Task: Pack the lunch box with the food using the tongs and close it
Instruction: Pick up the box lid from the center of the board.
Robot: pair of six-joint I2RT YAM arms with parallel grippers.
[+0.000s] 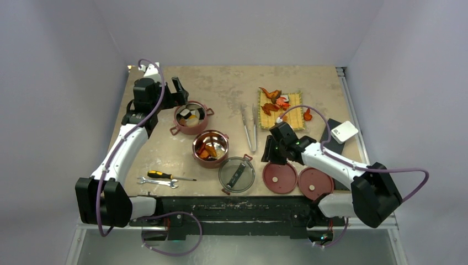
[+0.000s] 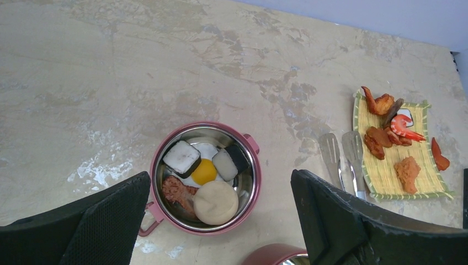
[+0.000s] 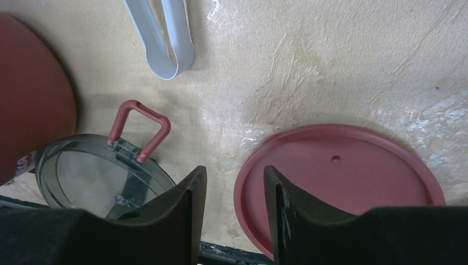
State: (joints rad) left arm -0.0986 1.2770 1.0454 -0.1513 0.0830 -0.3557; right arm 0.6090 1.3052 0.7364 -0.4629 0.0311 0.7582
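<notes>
The lunch box lies apart. One red bowl (image 2: 251, 185) (image 1: 191, 117) holds a fried egg (image 2: 203, 170), a beige bun (image 2: 216, 202) and white cubes. My left gripper (image 2: 221, 176) (image 1: 179, 91) hangs wide open above it. A second bowl (image 1: 210, 148) (image 3: 33, 99) holds orange and brown chunks. The dark see-through lid (image 1: 237, 175) (image 3: 94, 176) and two red disc lids (image 1: 280, 177) (image 1: 315, 183) lie at the near edge. My right gripper (image 3: 234, 171) (image 1: 272, 154) is open and empty, low over the left rim of a disc lid (image 3: 342, 176). The tongs (image 1: 249, 128) (image 3: 165, 49) lie untouched on the table.
More food (image 1: 276, 102) (image 2: 394, 132) rests on a yellow woven mat (image 1: 295, 116) (image 2: 419, 176) at the back right. A screwdriver (image 1: 165, 175) and a wrench (image 1: 157, 181) lie front left. A white device (image 1: 345, 131) sits at the right edge.
</notes>
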